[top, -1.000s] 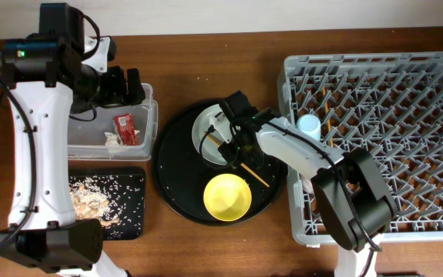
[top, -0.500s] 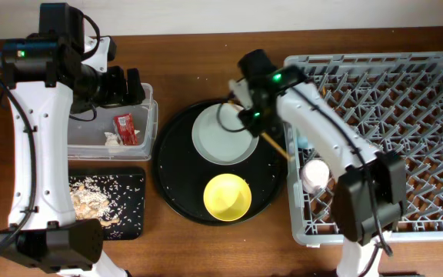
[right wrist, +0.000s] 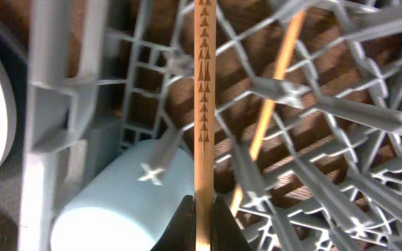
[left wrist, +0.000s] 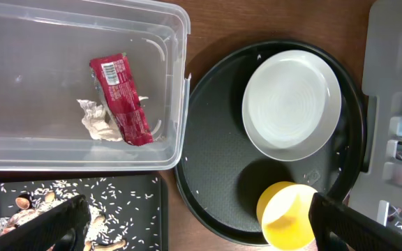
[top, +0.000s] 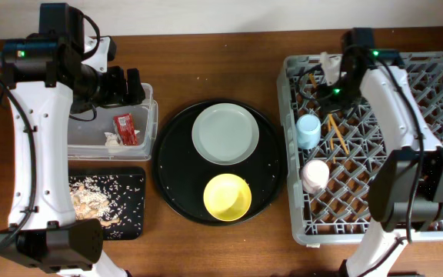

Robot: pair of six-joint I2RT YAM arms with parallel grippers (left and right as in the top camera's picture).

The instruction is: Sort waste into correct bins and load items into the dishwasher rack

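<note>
Left fingers: spread wide and empty, hanging above the clear tub.

Clear tub: far left of the desk. It holds the red wrapper with the white paper ball touching it.

Shallow black tray: just in front of the tub. It carries the beige food scraps. A few orange-brown pieces can be made out among them.

Round black tray: centre. It bears the grey-white plate and the yellow bowl, neither loaded yet.

Dishwasher rack: right. The blue cup and pink cup stand in its left column.

Right fingers: clenched on the held chopstick, above the rack near the blue cup.

Second chopstick: lies slanted beneath the pegs.

Step in hand, as judged: laying the held chopstick into the rack. It is best lowered along a channel between peg rows, clear of the blue cup and close to its partner. It should be let go only once it rests on the grid, so it cannot bounce out.

Not determinable:
- The chopstick's far end is cut off at the top edge of the right wrist view.
- Whether the chopstick touches the grid yet.
- The fingertips are cropped at the bottom edge of that view.
- From overhead, the arm covers the grasp.
</note>
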